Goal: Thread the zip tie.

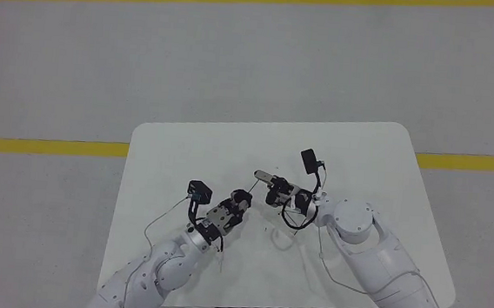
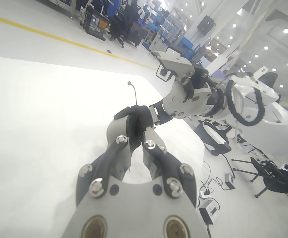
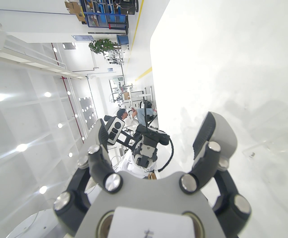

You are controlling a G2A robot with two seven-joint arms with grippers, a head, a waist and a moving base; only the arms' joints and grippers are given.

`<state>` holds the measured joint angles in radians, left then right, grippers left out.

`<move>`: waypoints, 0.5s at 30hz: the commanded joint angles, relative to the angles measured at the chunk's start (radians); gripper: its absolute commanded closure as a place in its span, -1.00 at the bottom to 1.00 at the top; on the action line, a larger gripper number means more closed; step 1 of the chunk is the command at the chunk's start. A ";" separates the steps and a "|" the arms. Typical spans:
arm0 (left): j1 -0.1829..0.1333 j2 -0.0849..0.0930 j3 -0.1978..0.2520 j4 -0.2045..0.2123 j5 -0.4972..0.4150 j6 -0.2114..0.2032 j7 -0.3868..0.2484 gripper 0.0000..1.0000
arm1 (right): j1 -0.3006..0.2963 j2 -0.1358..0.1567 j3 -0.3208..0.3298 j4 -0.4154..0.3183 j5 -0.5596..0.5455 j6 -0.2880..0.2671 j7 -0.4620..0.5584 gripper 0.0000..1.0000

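A thin black zip tie (image 2: 135,94) stands up from my left gripper (image 2: 135,113), which is shut on its lower part; the small head of the tie is at the free upper end. In the top view the zip tie (image 1: 252,187) is a fine dark line above the middle of the white table (image 1: 360,154), running from the left gripper (image 1: 242,200) towards the right gripper (image 1: 265,178). My right gripper (image 3: 155,122) is open with nothing between its fingers. It faces the left gripper (image 3: 147,135) and the zip tie (image 3: 146,117) from close by, and the two do not touch.
A small clear piece (image 3: 252,153) lies on the table beside the right gripper. Loose thin cables (image 1: 280,237) hang under the right arm. The table's rounded far corners and edges lie well away from both grippers.
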<state>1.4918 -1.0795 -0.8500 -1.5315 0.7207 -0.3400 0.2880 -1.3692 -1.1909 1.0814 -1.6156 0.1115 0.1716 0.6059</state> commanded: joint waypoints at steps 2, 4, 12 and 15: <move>0.001 0.000 -0.002 0.003 -0.008 0.003 -0.006 1.00 | 0.000 0.000 0.000 0.000 0.000 0.000 0.000 -1.00; 0.010 0.001 -0.011 0.002 -0.090 0.000 -0.034 1.00 | -0.003 0.000 0.001 0.002 0.000 -0.004 -0.006 -1.00; 0.052 0.059 -0.092 -0.085 -0.335 0.000 -0.265 1.00 | -0.013 0.012 0.044 0.065 0.046 -0.101 0.109 -1.00; 0.058 0.084 -0.110 -0.116 -0.396 0.000 -0.359 1.00 | -0.002 0.016 0.049 0.093 0.060 -0.145 0.171 -1.00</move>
<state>1.5486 -1.0048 -0.9536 -1.6403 0.3446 -0.3400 -0.0362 -1.3753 -1.1763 1.1296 -1.5326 0.1669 0.0423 0.7509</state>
